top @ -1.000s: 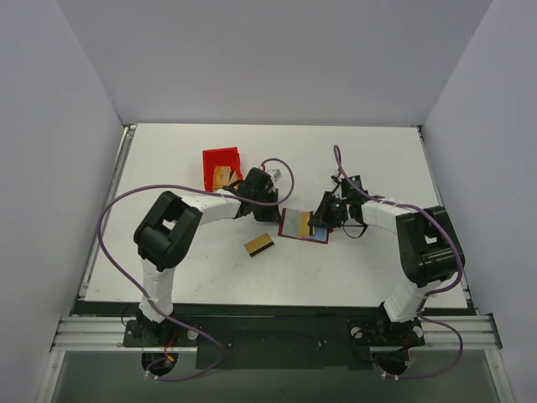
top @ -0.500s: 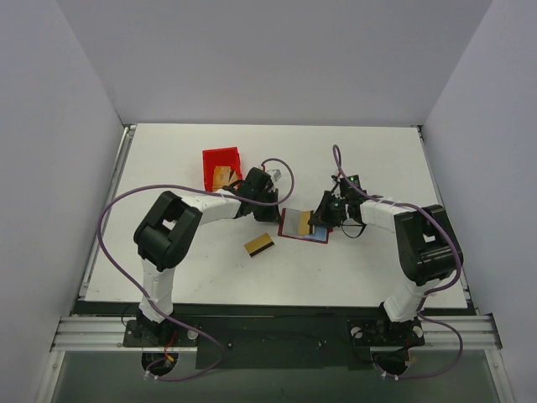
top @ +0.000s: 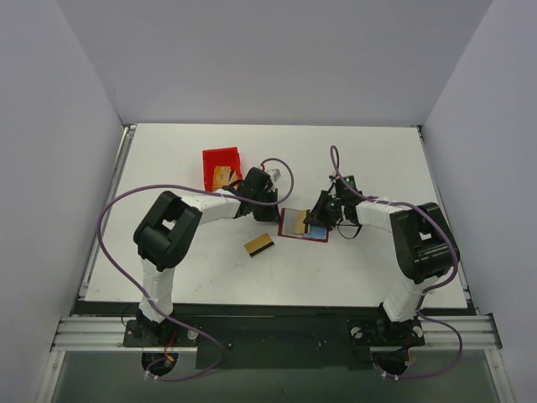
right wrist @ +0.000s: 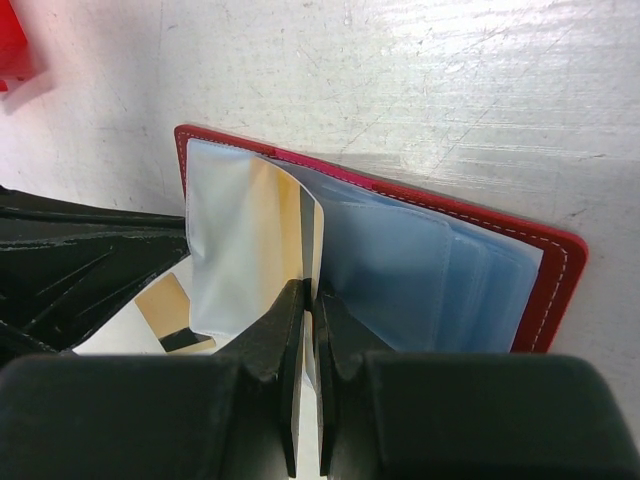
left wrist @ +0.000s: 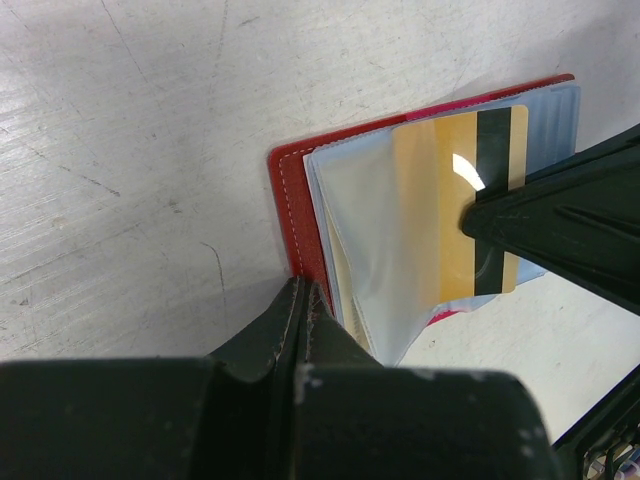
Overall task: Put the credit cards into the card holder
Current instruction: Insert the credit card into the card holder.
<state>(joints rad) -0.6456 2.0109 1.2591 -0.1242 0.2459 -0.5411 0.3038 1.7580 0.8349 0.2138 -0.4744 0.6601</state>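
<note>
The card holder [top: 295, 227] lies open on the table [top: 377, 269] between the two arms, red cover down, pale blue sleeves up. The right gripper [right wrist: 308, 295] is clamped on a gold card [left wrist: 455, 190] with a dark stripe, its end inside a clear sleeve. The left gripper [left wrist: 300, 295] is closed, tips at the cover's edge; a grip there cannot be confirmed. A second card [top: 259, 244] lies loose nearby. More cards sit in the red bin [top: 220, 158].

Bright even light washing the table [top: 369, 159], a small glare spot glinting on the credit card [left wrist: 440, 220], wrist-view foregrounds blurring softly.
</note>
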